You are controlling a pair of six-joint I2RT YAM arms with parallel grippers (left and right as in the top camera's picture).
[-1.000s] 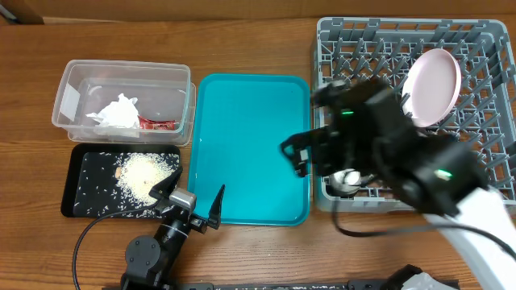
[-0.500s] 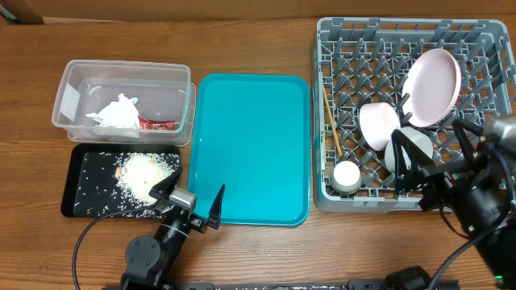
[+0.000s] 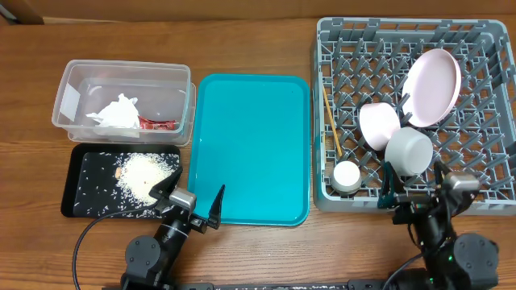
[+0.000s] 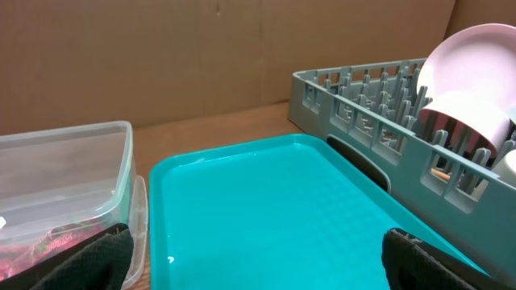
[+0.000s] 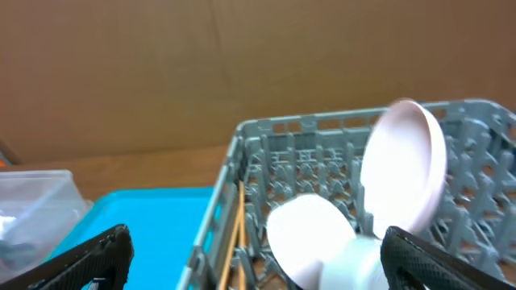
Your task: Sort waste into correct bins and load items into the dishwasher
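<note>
The grey dishwasher rack (image 3: 484, 36) holds the pink plate (image 3: 433, 86) on edge, the pink bowl (image 3: 377, 126), the white bowl (image 3: 409, 151), the white cup (image 3: 347, 176) and the chopsticks (image 3: 331, 121). The clear tub (image 3: 81, 84) holds the white napkin (image 3: 118, 112) and red wrapper (image 3: 158, 124). The black tray (image 3: 89, 165) carries the rice pile (image 3: 147, 175). My left gripper (image 3: 192, 202) is open and empty at the teal tray's near left corner. My right gripper (image 3: 413, 186) is open and empty at the rack's near edge. The right wrist view shows the plate (image 5: 407, 165) and pink bowl (image 5: 310, 229).
The large teal serving tray (image 3: 254, 145) lies bare between the bins and the rack; it fills the left wrist view (image 4: 274, 209). The rack's near wall (image 4: 379, 101) rises at the tray's right. A cardboard wall stands behind the table.
My right arm has pulled back from over the rack and teal tray to the table's near right edge, uncovering the bowls, cup and chopsticks. The left arm has not moved.
</note>
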